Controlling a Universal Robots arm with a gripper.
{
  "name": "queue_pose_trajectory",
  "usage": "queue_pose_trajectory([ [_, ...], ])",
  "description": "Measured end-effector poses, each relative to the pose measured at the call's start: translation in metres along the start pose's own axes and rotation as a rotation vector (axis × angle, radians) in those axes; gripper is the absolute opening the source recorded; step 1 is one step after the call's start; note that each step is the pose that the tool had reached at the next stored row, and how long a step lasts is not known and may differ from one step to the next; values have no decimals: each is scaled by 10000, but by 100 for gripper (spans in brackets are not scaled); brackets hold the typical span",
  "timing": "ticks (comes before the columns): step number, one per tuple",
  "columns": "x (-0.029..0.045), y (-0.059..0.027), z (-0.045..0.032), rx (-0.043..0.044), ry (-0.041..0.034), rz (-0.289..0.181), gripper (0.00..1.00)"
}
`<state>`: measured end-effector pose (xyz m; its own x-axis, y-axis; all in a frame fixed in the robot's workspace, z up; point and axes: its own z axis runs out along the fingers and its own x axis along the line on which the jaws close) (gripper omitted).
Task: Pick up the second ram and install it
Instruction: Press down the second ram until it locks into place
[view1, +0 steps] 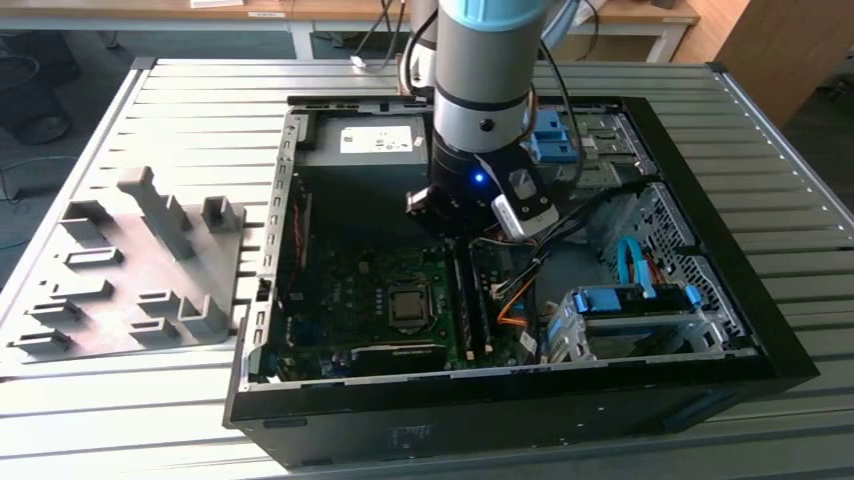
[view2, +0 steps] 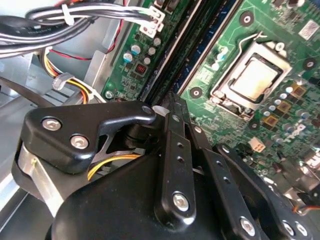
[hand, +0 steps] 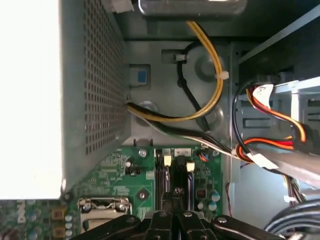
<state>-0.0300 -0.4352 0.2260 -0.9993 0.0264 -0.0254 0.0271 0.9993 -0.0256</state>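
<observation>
Claw (view1: 458, 238) tips sit low inside the open computer case (view1: 283, 200), which lies on its side on the slatted metal desk (view1: 200, 90). The arm (view1: 483, 70) comes straight down into the case, with the claw over the far end of the memory slots on the green motherboard (view1: 354, 290).

In both wrist views the claw (view2: 169, 100) (hand: 175, 192) has its black fingers (view2: 175, 150) drawn together so that the tips meet in a narrow point. Whether they nip the edge of a board cannot be made out.

The second ram (view1: 465, 300) stands on edge in the slots as a long dark strip. It runs from under the claw tips toward the near wall of the case, just beside the processor socket (view1: 404, 300) on the exterior view's right. In the first wrist view the second ram (hand: 179, 176) shows as a dark bar between white slot latches (hand: 190, 165), directly ahead of the fingertips (hand: 170, 200).

The socket (view2: 252, 80) with its metal frame lies near the slots in the second wrist view. Yellow and black cables (hand: 210, 75) loop across the grey case wall beyond the slots.

On the desk at the exterior view's left, close beside the case, lies the grey plastic tray (view1: 80, 300) with its uprights.
</observation>
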Motion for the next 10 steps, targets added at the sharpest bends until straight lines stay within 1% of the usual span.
queue_pose_trajectory([
  [5,3,16,65,11,4,-8,10],
  [10,4,33,87,5,1,-13,10],
])
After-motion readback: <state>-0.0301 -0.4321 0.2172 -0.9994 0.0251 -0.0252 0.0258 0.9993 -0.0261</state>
